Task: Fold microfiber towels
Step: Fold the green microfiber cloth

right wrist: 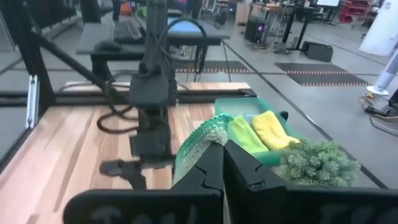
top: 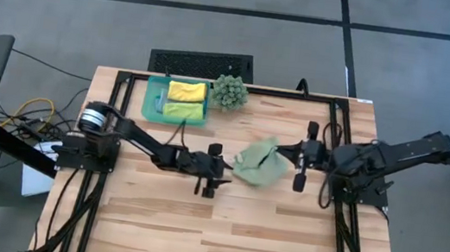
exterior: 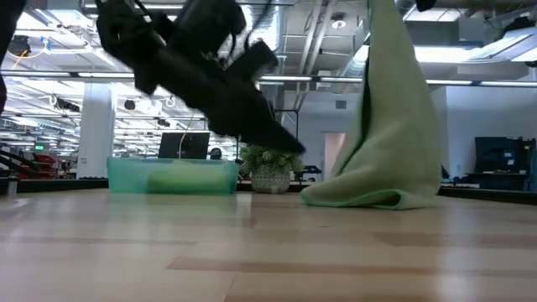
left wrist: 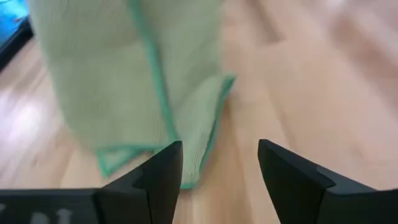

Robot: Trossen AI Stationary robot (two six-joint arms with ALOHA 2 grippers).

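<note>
Now pale sage towel (top: pixel 256 165) hangs mid-table from right gripper (right wrist: pixel 221 163), pinched at top edge, lower hem pooled on wood. Left gripper (left wrist: pixel 219 167) spread, empty, just beside hem. Risks: thin pinch slips and cloth drops; left fingers snag hem; fold lands crooked.

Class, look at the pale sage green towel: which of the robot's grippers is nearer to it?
Right. The right gripper is shut on the pale sage green towel, lifting one edge. The left gripper is open, just beside the towel's other edge, not touching.
</note>
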